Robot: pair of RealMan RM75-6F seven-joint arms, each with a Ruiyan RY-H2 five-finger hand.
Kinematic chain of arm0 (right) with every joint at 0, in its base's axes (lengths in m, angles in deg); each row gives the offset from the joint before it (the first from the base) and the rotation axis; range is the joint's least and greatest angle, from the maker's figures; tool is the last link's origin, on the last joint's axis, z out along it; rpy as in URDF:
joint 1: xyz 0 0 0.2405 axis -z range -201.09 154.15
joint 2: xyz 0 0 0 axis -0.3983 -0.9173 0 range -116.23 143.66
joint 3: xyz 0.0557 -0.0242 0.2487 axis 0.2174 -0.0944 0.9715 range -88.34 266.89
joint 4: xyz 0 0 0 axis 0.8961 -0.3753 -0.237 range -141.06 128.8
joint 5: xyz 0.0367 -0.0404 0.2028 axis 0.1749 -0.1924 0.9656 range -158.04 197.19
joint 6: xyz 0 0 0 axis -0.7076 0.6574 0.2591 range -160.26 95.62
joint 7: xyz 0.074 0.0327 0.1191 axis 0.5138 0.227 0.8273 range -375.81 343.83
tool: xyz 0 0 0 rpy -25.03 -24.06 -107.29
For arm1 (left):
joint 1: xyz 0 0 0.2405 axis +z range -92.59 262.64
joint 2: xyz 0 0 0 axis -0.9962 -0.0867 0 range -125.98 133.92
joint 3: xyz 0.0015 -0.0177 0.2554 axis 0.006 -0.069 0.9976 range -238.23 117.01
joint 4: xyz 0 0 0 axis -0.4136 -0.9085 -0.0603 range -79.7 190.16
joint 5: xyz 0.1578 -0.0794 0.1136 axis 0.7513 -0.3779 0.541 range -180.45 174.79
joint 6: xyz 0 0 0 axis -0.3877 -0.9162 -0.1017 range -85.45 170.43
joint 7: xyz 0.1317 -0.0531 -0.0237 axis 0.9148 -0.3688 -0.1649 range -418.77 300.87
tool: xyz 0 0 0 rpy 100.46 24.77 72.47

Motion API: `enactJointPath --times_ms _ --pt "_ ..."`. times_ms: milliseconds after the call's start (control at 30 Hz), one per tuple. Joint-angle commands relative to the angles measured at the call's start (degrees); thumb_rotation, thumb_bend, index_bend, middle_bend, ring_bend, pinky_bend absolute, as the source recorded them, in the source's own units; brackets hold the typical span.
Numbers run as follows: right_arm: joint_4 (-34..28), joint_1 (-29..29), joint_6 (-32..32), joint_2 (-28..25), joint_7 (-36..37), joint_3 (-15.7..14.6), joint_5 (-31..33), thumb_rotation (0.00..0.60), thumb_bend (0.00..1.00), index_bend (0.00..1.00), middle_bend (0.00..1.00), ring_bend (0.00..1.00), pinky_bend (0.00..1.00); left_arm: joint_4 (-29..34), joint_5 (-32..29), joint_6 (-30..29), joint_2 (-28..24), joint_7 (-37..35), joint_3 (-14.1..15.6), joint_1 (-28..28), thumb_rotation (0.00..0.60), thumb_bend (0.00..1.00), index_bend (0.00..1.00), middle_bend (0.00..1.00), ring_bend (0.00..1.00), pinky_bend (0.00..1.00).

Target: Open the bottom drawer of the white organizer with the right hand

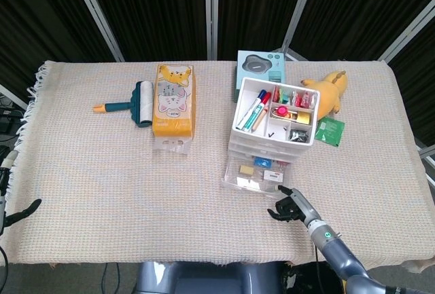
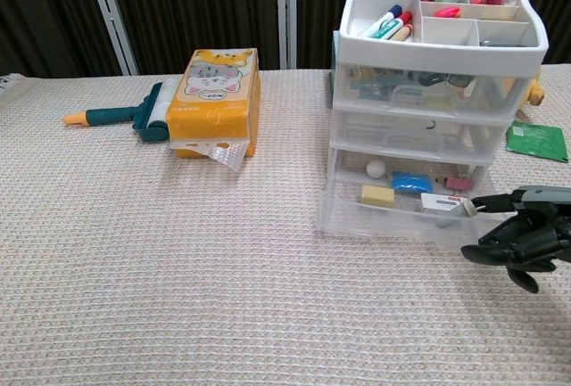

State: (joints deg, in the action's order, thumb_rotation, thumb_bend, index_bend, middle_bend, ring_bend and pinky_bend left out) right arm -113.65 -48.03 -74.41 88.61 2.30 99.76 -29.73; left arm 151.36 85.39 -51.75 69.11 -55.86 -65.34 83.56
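Head view: The white organizer (image 1: 272, 119) is seen beyond the right hand (image 1: 288, 205), turned slightly askew on the cloth-covered table (image 1: 88, 172). Its bottom drawer (image 1: 253, 174) is drawn out toward the hand, long axis running across the organizer's front and the open end facing the near table edge. The right hand is placed just off the drawer's near right corner, the forearm rising from the near edge, fingers curled with one fingertip extended to the drawer front. Whether the front is actually grasped cannot be told. The left hand (image 1: 20, 210) is glimpsed at the far left edge; its state cannot be told.

Chest view: The bottom drawer (image 2: 401, 209) is shown pulled well clear of the organizer (image 2: 434, 74) stack, small items lying inside. The right hand (image 2: 522, 239) is held low over the cloth, just beside the drawer's right front corner, one finger (image 2: 489, 200) reaching the drawer lip, the others bent beneath.
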Motion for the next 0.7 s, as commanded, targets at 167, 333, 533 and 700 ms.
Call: enactJointPath --times_ms 167,333,533,700 --pt "0.16 0.01 0.33 -0.3 0.51 -0.49 -0.72 0.6 0.29 0.26 0.86 0.89 0.72 0.04 -0.02 0.03 -0.01 0.03 -0.01 0.01 0.6 0.07 0.0 0.0 0.0 0.0" --pt "0.5 -0.11 0.53 -0.25 0.7 -0.78 -1.14 0.6 0.27 0.17 0.86 0.89 0.72 0.02 -0.19 0.19 0.04 0.12 -0.09 -0.05 0.6 0.07 0.0 0.0 0.0 0.0" --pt "0.02 0.16 -0.03 -0.25 1.24 -0.82 -2.35 0.6 0.19 0.16 0.88 0.91 0.72 0.02 -0.35 0.21 0.0 -0.01 -0.17 -0.03 0.6 0.07 0.0 0.0 0.0 0.0" --pt "-2.27 1.26 -4.22 -0.5 -0.57 -0.95 -5.6 0.6 0.09 0.19 0.91 0.94 0.73 0.01 -0.41 0.05 -0.02 -0.11 -0.24 0.05 0.6 0.07 0.0 0.0 0.0 0.0"
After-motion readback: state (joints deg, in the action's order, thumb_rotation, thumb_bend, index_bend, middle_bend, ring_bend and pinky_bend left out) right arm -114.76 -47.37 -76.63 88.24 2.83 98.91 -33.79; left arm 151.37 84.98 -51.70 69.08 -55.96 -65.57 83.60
